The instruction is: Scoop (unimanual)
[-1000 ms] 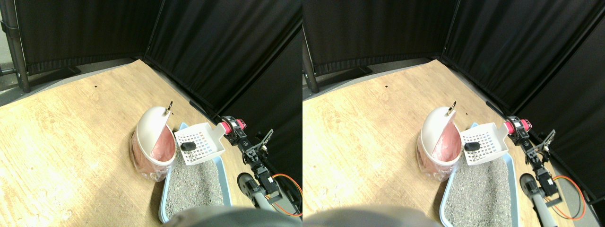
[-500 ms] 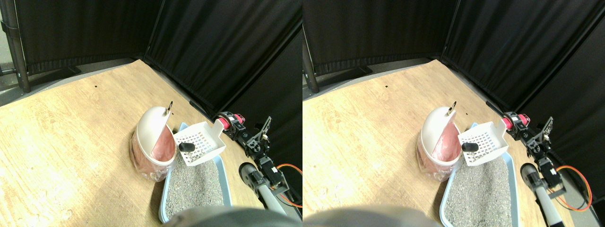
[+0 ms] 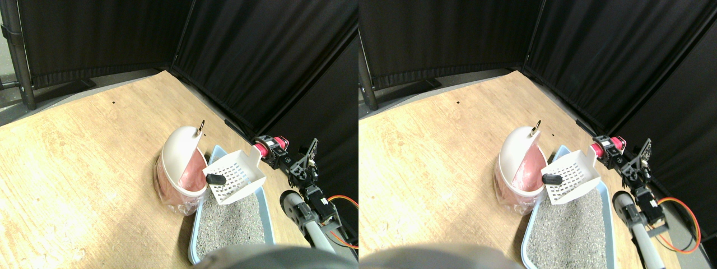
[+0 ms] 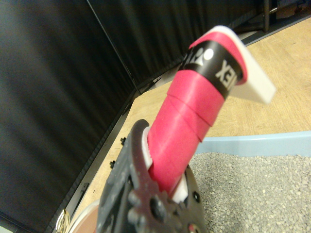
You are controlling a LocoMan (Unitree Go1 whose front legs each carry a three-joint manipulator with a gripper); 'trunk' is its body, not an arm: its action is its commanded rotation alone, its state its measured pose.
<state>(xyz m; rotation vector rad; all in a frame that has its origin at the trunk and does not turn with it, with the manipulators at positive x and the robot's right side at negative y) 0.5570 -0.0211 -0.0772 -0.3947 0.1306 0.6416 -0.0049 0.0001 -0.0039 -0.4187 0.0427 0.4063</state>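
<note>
Black-curtained (image 3: 252,50) lab test bay

A light wooden floor (image 3: 84,151) carries everything, bordered at the back by black curtains (image 3: 252,56). On it stands a white bin with a pink liner (image 3: 179,168), and touching its side lies a pale blue tray of grey litter (image 3: 232,224).

The litter tray (image 3: 263,207) is set on the wooden floor (image 3: 84,157), with the bin (image 3: 179,168) standing just beside its left edge. The scoop (image 3: 235,176) is held above the tray's far end, tipped toward the bin's opening, and a dark lump (image 3: 215,179) lies in the scoop at its bin-side edge. Curtains (image 3: 252,56) stand behind and to the right.
</note>
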